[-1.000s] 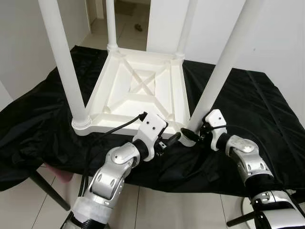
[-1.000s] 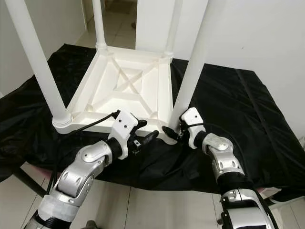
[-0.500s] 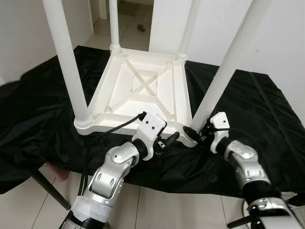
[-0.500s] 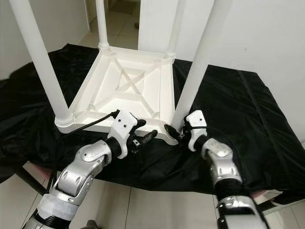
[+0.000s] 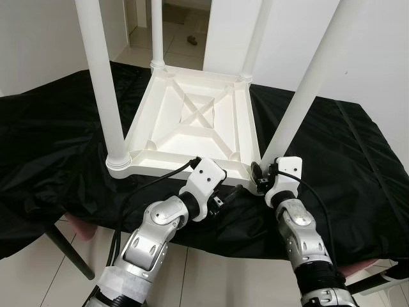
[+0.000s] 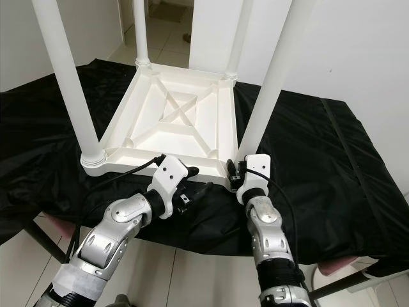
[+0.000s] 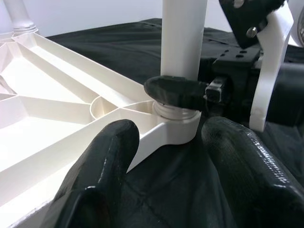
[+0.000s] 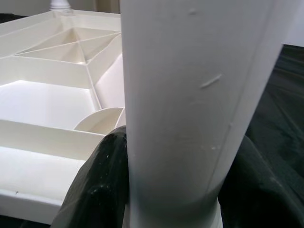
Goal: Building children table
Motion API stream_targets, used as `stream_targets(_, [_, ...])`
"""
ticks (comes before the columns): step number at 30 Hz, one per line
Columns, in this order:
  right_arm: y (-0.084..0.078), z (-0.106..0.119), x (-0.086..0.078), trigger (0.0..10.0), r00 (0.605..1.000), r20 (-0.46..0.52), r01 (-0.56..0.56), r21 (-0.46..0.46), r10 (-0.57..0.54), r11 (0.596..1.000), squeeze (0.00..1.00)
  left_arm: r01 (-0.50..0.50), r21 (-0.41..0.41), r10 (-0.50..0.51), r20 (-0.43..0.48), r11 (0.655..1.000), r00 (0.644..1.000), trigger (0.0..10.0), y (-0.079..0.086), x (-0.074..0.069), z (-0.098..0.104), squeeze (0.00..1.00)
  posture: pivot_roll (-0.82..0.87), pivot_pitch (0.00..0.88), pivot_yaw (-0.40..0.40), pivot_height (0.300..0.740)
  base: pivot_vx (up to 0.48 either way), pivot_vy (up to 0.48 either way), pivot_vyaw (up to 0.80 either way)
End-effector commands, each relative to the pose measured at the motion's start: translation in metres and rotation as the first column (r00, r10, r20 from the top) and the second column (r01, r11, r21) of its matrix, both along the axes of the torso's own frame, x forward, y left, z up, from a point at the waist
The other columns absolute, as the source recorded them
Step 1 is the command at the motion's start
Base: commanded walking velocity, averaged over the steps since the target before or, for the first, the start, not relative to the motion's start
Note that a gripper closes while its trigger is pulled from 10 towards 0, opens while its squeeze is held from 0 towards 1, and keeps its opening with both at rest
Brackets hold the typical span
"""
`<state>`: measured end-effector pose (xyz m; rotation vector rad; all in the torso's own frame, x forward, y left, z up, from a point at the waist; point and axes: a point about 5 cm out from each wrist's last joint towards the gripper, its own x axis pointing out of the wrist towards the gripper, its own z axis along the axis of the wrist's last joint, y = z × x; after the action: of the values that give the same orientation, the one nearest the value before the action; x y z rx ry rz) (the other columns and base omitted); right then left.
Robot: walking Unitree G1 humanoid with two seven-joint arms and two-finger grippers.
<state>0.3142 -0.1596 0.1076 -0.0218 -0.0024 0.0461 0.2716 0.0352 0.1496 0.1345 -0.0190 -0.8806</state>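
Observation:
A white children's table (image 5: 192,121) lies upside down on a black cloth, with its legs standing up. My right gripper (image 5: 259,174) is shut on the base of the near-right leg (image 5: 307,83). In the right wrist view that leg (image 8: 190,95) stands between the two black fingers (image 8: 99,185), which press against it. My left gripper (image 5: 231,190) is open just left of the same corner, low over the cloth. In the left wrist view its fingers (image 7: 104,161) straddle the corner socket (image 7: 178,128) without touching it, and a right finger (image 7: 173,92) wraps the leg there.
The black cloth (image 5: 57,147) covers a low stand whose front edge runs just under both grippers. The near-left leg (image 5: 105,83) and two far legs (image 5: 156,32) stand tall. A white wall rises at the right, and a doorway opens at the back.
My right arm has swung in from the right to come from below the corner, and its fingers have closed round the leg base. The left gripper has hardly moved. The camera has shifted.

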Motion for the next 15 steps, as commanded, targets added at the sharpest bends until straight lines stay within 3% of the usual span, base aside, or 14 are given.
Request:
stream_targets(1, [-0.007,-0.018,-0.007,0.0,0.983,-0.104,0.144,-0.056,-0.15,0.988,0.0,-0.049,-0.06,0.047,-0.025,0.997,0.999,10.0,-0.001,-0.001,-0.006,0.0,0.04,0.0,-0.125,0.74,0.0,0.0,0.0])
stream_targets(6, [0.002,-0.017,-0.007,0.0,0.985,-0.11,0.133,-0.013,-0.134,0.991,0.0,-0.047,-0.073,0.044,-0.041,0.996,0.998,10.0,-0.001,-0.002,-0.01,0.0,0.04,0.0,-0.117,0.74,0.0,0.0,0.0])
stream_targets(7, [0.006,-0.014,-0.007,4.5,0.99,-0.095,0.108,0.026,-0.105,0.994,0.0,-0.057,-0.063,0.054,-0.041,0.996,0.998,10.0,0.002,-0.002,-0.013,0.0,0.03,0.0,-0.102,0.74,0.0,0.0,0.0])
stream_targets(9, [0.006,-0.014,-0.007,4.5,0.99,-0.095,0.108,0.026,-0.105,0.994,0.0,-0.057,-0.063,0.054,-0.041,0.996,0.998,10.0,0.002,-0.002,-0.013,0.0,0.03,0.0,-0.102,0.74,0.0,0.0,0.0])
stream_targets(10, [0.009,-0.01,-0.008,10.0,0.994,-0.076,0.09,0.064,-0.085,0.994,1.0,-0.081,-0.061,0.079,-0.043,0.995,0.996,10.0,0.005,0.0,-0.014,0.0,0.04,0.0,-0.088,0.74,0.0,0.0,0.0])
stream_targets(15, [0.003,-0.003,-0.007,10.0,0.999,-0.026,0.049,0.081,-0.047,0.996,1.0,-0.114,-0.064,0.112,-0.043,0.991,0.993,10.0,0.01,0.003,-0.011,0.0,0.05,0.0,-0.058,0.74,0.0,0.0,0.0])
